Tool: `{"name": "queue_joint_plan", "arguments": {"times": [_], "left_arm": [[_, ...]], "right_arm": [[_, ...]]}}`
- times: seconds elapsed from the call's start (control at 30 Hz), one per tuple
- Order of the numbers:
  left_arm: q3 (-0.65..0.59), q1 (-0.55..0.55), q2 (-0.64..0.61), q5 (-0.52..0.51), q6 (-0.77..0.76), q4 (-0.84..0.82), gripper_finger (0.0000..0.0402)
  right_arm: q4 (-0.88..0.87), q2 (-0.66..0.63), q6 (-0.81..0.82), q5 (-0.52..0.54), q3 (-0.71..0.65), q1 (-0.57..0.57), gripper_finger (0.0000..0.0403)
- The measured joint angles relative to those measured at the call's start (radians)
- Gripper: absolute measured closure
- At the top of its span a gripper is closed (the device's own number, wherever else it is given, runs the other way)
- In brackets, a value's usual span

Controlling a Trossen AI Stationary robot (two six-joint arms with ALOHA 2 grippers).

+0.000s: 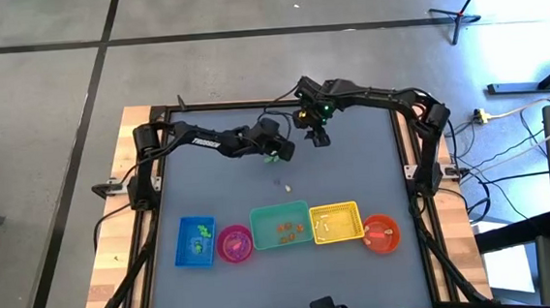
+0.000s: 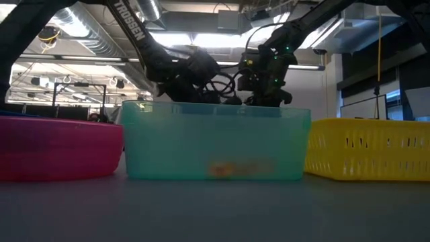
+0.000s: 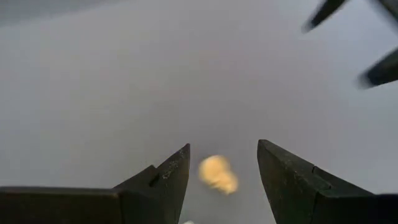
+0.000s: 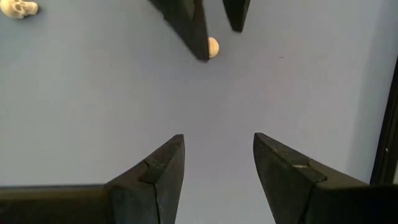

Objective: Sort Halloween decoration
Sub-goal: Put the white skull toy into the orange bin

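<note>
Seen from above, a grey bench [image 1: 354, 168] carries a row of five containers along its near edge: from left to right a blue tray [image 1: 196, 241], a pink bowl [image 1: 234, 243], a teal bin [image 1: 281, 226], a yellow basket [image 1: 336, 222] and an orange bowl [image 1: 381, 233]. Small trinkets already lie inside most of them, including orange pieces in the teal bin, so much of the sorting appears done.

Both arms reach in from opposite sides and meet near the far middle of the bench. The left end effector [image 3: 222, 168] hangs low over the surface with its two fingers apart, and a small pale yellowish trinket [image 3: 217, 174] sits on the bench between them, not yet gripped. The right end effector [image 4: 217, 165] hovers just beside it, fingers also apart and holding nothing.

A second loose piece, a tiny white skull [image 4: 18, 8], lies on the open bench a little way from the arms. One small trinket [image 1: 288, 184] shows on the bare surface between the arms and the containers.

Judging from this, only a few pieces remain to be picked up and dropped into their containers.
</note>
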Motion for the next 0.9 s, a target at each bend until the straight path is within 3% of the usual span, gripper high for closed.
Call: {"name": "queue_joint_plan", "arguments": {"times": [0.17, 0.37, 0.67, 0.9], "left_arm": [[0.000, 0.000, 0.000, -0.094, -0.008, -0.099, 0.0230], [0.000, 0.000, 0.000, -0.167, -0.035, -0.102, 0.0230], [0.003, -0.008, 0.078, -0.148, -0.064, -0.046, 0.0230], [0.001, -0.068, 0.089, -0.191, 0.057, 0.034, 0.0230]], "right_arm": [[0.002, 0.000, 0.000, 0.000, 0.000, 0.000, 0.0214], [0.020, 0.000, 0.000, 0.000, 0.000, 0.000, 0.0214], [0.027, 0.000, 0.000, 0.000, 0.000, 0.000, 0.0214], [0.027, 0.000, 0.000, -0.001, 0.000, 0.000, 0.0214]]}}
